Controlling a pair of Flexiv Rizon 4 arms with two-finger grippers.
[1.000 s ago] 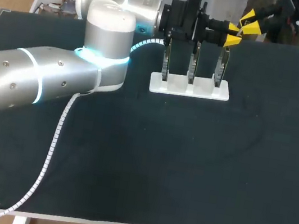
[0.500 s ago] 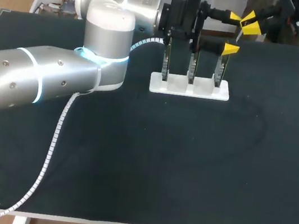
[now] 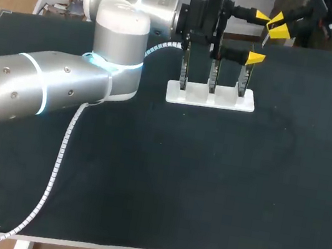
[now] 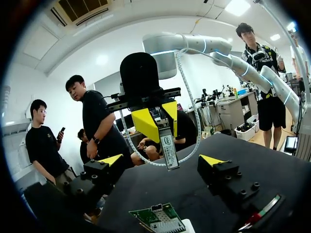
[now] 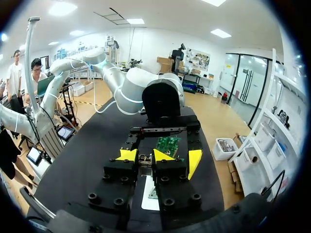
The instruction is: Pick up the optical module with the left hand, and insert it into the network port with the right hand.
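Metal optical module (image 5: 145, 160) between right fingers (image 5: 127, 155).

Matt table (image 3: 206, 188), glossy left arm (image 3: 32, 91)

Bright, even light falls from overhead onto the dark table (image 3: 206, 188). Its matte cloth returns almost no glare and carries only faint, soft shadows. In the head view the left arm (image 3: 45, 86) gleams, with a broad highlight on its white joint cap at ten o'clock and a glowing blue-white ring (image 3: 116, 63) just beneath it. The white stand (image 3: 211, 97) at twelve o'clock looks nearly washed out. In both wrist views the ceiling panels (image 5: 62, 8) blaze white. In the left wrist view the optical module (image 4: 169, 150) shows its pale label plainly lit.
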